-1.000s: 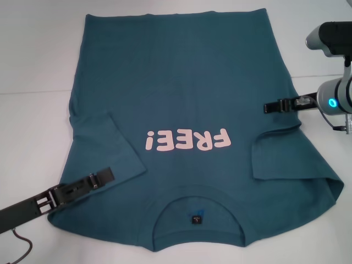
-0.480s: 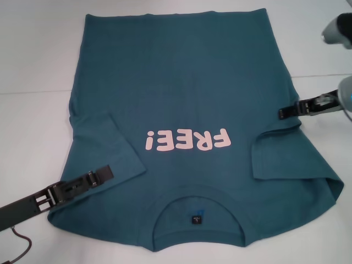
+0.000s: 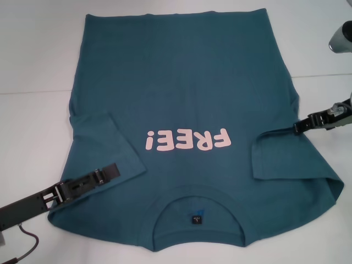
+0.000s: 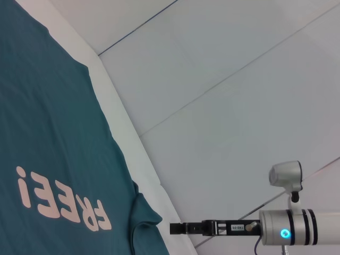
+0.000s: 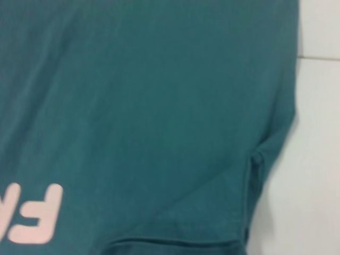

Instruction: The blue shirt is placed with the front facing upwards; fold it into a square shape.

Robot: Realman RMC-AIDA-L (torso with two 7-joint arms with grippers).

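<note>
The blue shirt (image 3: 181, 93) lies flat on the white table, front up, pink "FREE!" lettering (image 3: 187, 141) showing. Its collar (image 3: 197, 212) with the black label is at the near edge. Both sleeves are folded inward, the left sleeve (image 3: 104, 143) and the right sleeve (image 3: 286, 159) resting on the body. My left gripper (image 3: 113, 172) hovers well above the left shoulder area, by the folded sleeve. My right gripper (image 3: 300, 126) sits at the shirt's right edge by the armpit; the left wrist view shows this right gripper (image 4: 175, 228) just off the cloth.
Bare white table (image 3: 33, 110) surrounds the shirt on the left, right and far sides. A thin cable (image 3: 30, 242) trails from my left arm at the near left corner. The right arm's grey body (image 3: 341, 38) stands at the far right.
My right gripper has drawn back to the right and nearer, from over the shirt's side to its edge. My left gripper has crept slightly farther onto the shirt.
</note>
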